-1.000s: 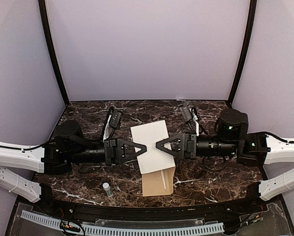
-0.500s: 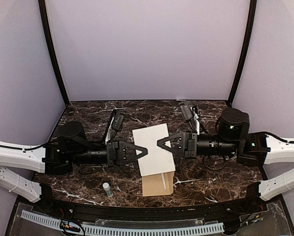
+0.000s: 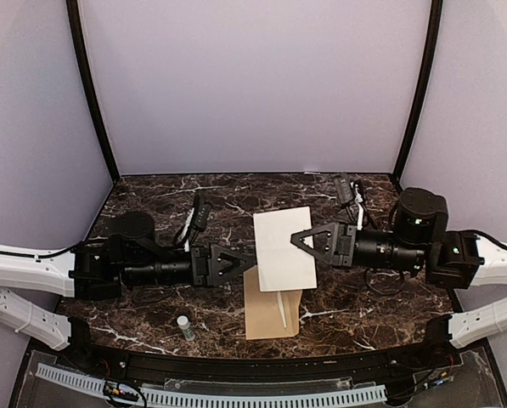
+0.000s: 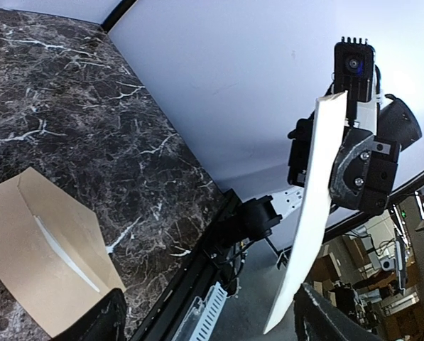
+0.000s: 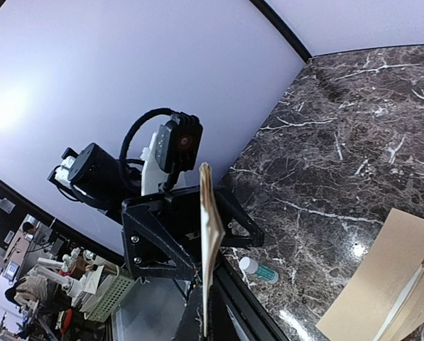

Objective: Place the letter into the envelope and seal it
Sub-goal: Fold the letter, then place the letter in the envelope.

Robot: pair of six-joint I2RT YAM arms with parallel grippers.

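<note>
Dark marble desk [image 3: 151, 200], both arms reaching in toward the middle from either side. The right gripper [image 3: 297, 240] is clamped tight on the right edge of the letter [image 3: 274, 255] and holds the white sheet clear of the desk. In the right wrist view the sheet rises edge-on from between the fingers. The left wrist view shows it as a thin, slightly bowed strip in the air, with the right gripper pinching it partway up. The left gripper [image 3: 246, 257] sits at the letter's left edge with its claw wide. Its two fingers [image 4: 324, 321] stand far apart at the bottom corners of the left wrist view, and the sheet's lower end hangs just inside one of them; contact cannot be judged. The left claw holds nothing. From above, the letter sits over the middle of the desk, slightly right of centre. The envelope [image 3: 261, 319] lies flat on the desk near the centre of the near edge, just in front of the letter. Its far end is covered by the raised sheet in the top view. A thin pale strip runs lengthwise along a fold in the brown paper. A small bottle [image 3: 184, 327] stands to the left of the envelope, close to the near edge and apart from it.
</note>
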